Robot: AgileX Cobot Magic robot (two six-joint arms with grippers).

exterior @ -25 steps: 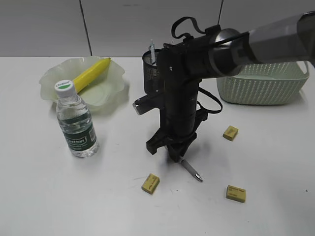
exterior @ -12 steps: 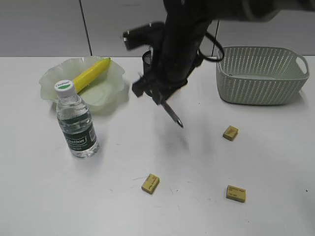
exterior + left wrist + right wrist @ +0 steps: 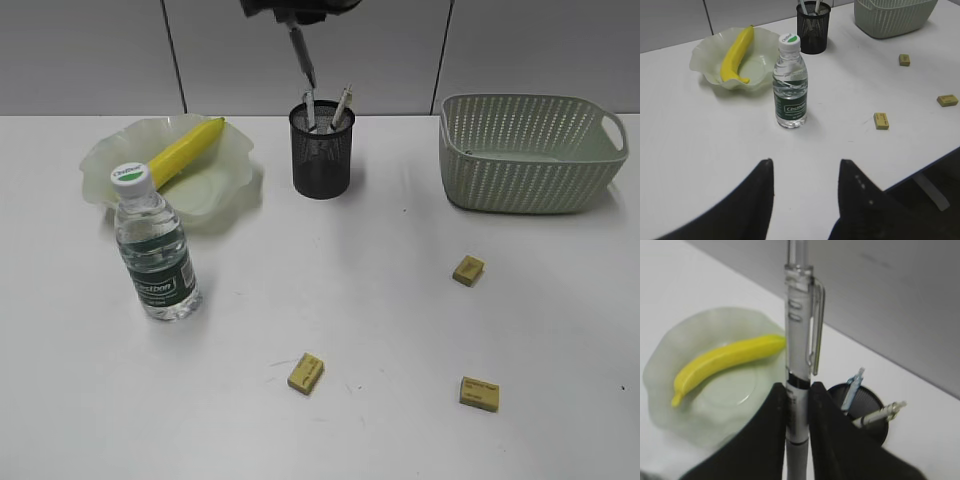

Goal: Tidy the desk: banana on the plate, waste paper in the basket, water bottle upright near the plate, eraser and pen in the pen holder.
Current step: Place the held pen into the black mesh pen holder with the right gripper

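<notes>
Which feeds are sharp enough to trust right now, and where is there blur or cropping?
Exterior view: sharp and evenly lit, but the right gripper is cropped at the top edge. Left wrist view: crisp, water bottle label readable. Right wrist view: soft throughout, the pen clearest, the pen holder blurred.

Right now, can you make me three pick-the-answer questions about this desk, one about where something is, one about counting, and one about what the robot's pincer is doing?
1. Where is the bright yellow curved banana?
A. in the grey-green woven basket
B. on the pale green wavy glass plate
C. on the bare table

2. How many small yellow erasers lie on the white table?
A. one
B. three
C. five

3. What is the right pincer doing?
A. gripping a clear pen
B. hanging open and empty
C. holding the bottle

Answers: 1 B, the banana rests inside the plate. 2 B, one eraser lies near the front, one at front right, one further back. 3 A, its fingers squeeze the pen's barrel.
</notes>
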